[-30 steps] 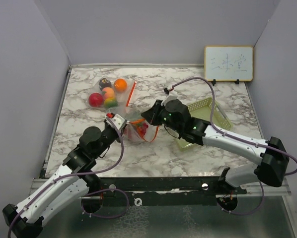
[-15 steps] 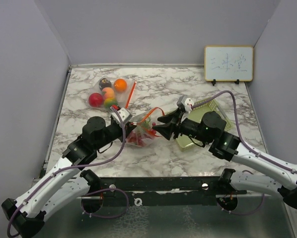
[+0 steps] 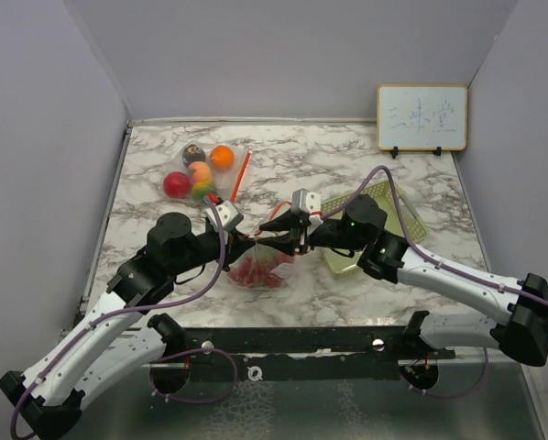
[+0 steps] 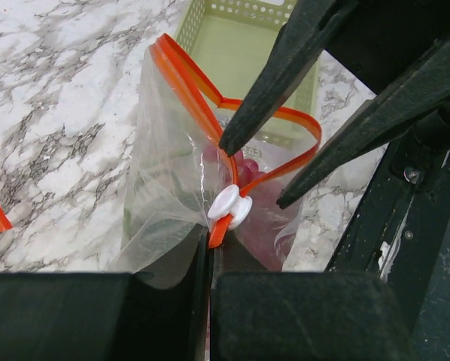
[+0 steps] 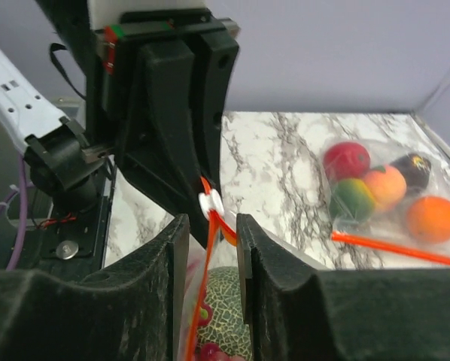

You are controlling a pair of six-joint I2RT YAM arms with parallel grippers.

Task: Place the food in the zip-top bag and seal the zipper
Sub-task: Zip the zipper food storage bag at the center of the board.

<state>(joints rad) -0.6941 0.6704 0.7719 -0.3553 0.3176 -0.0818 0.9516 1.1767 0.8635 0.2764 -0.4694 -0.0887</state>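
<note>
The zip-top bag [image 3: 260,266] hangs between both grippers, with the green netted melon [image 5: 226,301] and red grapes [image 3: 256,272] inside. My left gripper [image 4: 208,259] is shut on the end of the orange zipper strip, just below the white slider [image 4: 230,207]. My right gripper [image 5: 211,252] stands open astride the orange zipper track [image 5: 210,248], close to the slider [image 5: 211,203], its fingers [image 4: 285,68] apart from the strip. The bag's mouth [image 4: 270,120] gapes past the slider. The red apple [image 3: 176,184], orange [image 3: 222,157], dark purple fruit [image 3: 193,153] and peach fruit [image 3: 199,171] lie in a second clear bag at the back left.
The pale green mesh basket [image 3: 389,206] sits right of the bag, under the right arm. A small whiteboard [image 3: 421,117] leans on the back wall at the right. The second bag's orange zipper [image 3: 242,174] lies on the marble behind my left gripper.
The right gripper let go of the bag, pulled away to the right with its jaws apart, then came back left over the zipper beside the slider. The left gripper kept its hold.
</note>
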